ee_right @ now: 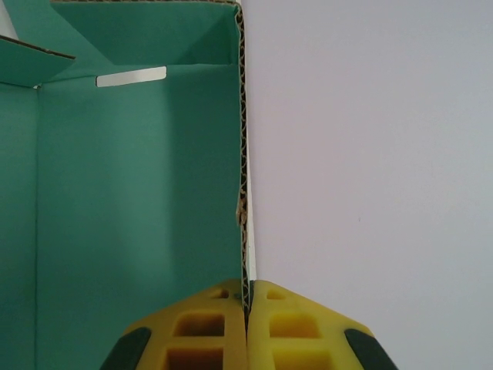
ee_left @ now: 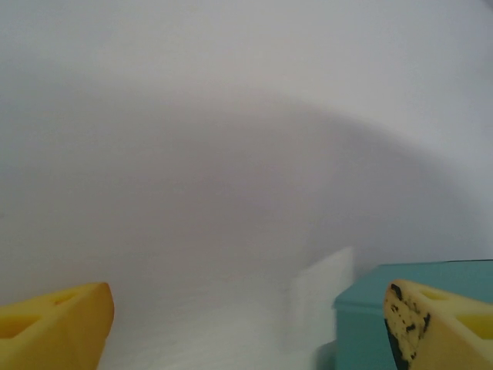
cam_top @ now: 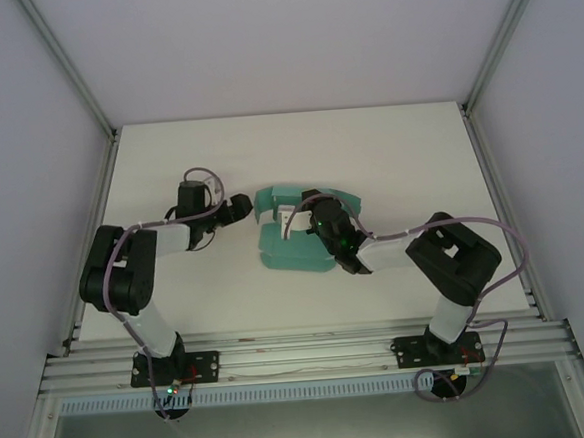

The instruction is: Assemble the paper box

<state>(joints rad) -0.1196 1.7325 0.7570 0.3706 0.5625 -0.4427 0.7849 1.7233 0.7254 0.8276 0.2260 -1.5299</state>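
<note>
A plain white table (cam_top: 388, 152) sits inside pale walls with aluminium frame rails (cam_top: 301, 351) along the near edge. In the top view the right arm's black wrist lies across the paper box (cam_top: 284, 255) and hides much of its middle. The left gripper (cam_top: 241, 207) sits just beside the box's left side. Its yellow foam jaws are spread wide over bare table, and the right-hand pad (ee_left: 431, 324), scuffed with black, is next to a teal corner of the box (ee_left: 358, 324). The right gripper (ee_right: 248, 308) has its jaws pressed together, pinching an upright wall of the box (ee_right: 139, 200) whose cut edge shows brown corrugation. The box lies at the table's centre, partly folded. It is matte teal-green card with creased panels, raised flaps with rounded ends, and a narrow slot (ee_right: 131, 76) near the far fold.
</note>
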